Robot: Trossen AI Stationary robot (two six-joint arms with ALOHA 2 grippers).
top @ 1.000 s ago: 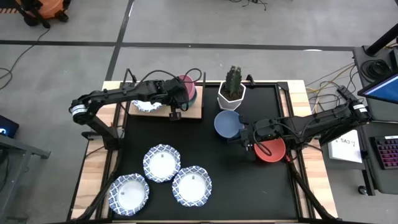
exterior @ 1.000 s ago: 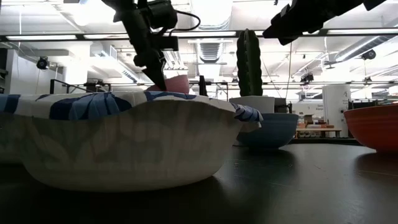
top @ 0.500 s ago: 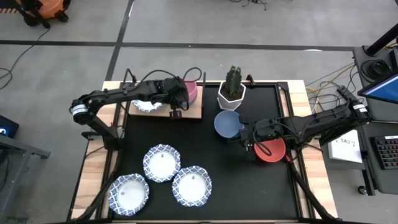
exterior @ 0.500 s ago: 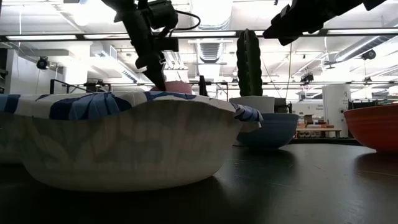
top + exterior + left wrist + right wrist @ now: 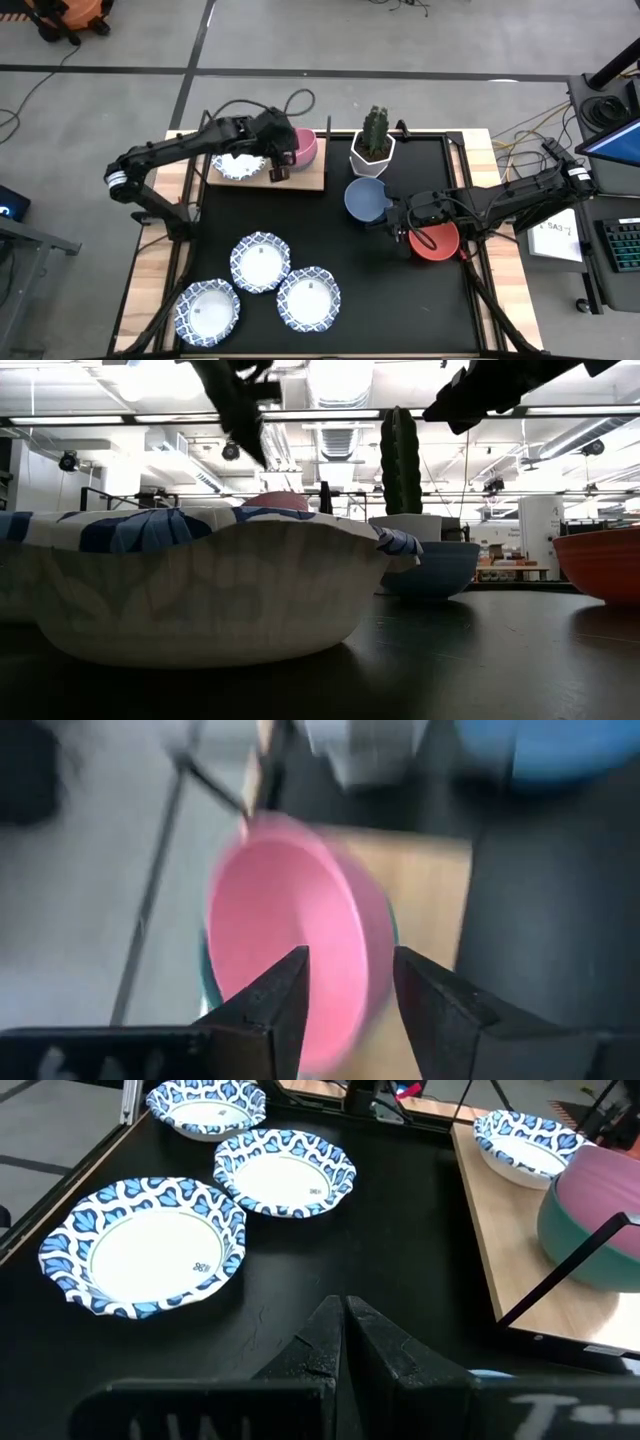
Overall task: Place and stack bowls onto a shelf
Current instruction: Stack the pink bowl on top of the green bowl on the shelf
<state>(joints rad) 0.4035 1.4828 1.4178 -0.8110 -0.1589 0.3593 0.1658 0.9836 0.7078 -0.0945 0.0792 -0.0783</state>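
Left gripper (image 5: 276,165) has let go of the pink bowl (image 5: 303,146) and lifted up and away from it since a second ago, when it was still pinching the rim. Now its fingers (image 5: 278,1003) stand apart with nothing between them, hovering just above the bowl's near edge. That pink bowl sits nested in the green bowl (image 5: 570,1246) at the right end of the wooden shelf (image 5: 310,179), and you only see a sliver of green under it. One blue-patterned white bowl (image 5: 238,164) is on the shelf's left end, partly under the arm.

Right gripper (image 5: 399,222) hasn't budged: it's parked over the black table (image 5: 380,280) between the blue bowl (image 5: 366,199) and the red bowl (image 5: 436,241), fingers pressed together, holding nothing.

Three more patterned bowls (image 5: 260,262) are clustered at the front left of the table, touching each other. The cactus pot (image 5: 373,145) stands just right of the shelf, behind the blue bowl.
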